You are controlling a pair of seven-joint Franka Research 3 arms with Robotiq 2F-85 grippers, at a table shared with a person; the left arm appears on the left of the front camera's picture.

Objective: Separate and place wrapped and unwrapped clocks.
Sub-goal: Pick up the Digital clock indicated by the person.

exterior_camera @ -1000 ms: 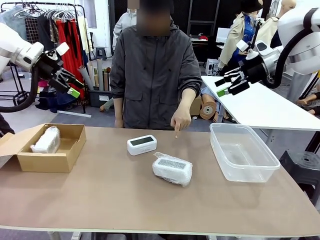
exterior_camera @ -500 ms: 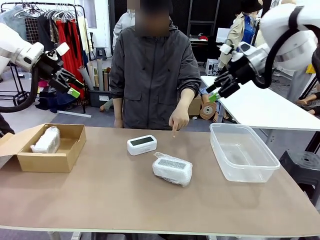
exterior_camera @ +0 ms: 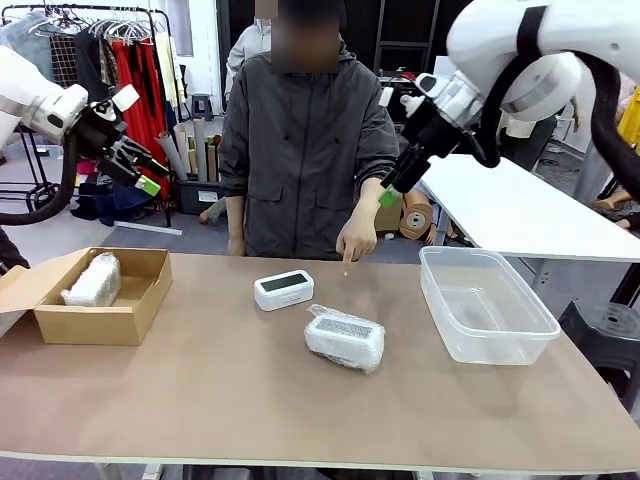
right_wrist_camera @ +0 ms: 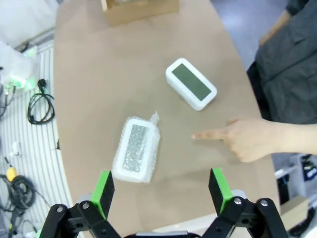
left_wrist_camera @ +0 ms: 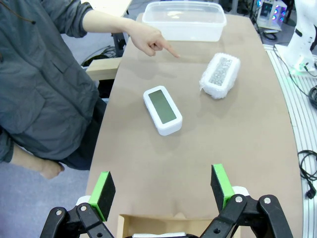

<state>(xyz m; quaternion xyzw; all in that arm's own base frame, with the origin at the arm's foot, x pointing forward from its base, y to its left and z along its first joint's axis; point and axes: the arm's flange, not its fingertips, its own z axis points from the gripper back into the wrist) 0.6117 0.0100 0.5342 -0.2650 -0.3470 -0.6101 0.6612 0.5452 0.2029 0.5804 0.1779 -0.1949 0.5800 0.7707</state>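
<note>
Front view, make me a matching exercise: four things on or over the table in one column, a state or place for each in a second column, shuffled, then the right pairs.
Column one:
1. bare clock
2. cardboard box
3. plastic tub
4. person's hand

Column two:
A. points a finger down at the table
B. holds a wrapped clock
C. lies flat, grey-green screen up
D. clear, at the robot's right side of the table

Pairs: 1-C, 2-B, 3-D, 4-A
</note>
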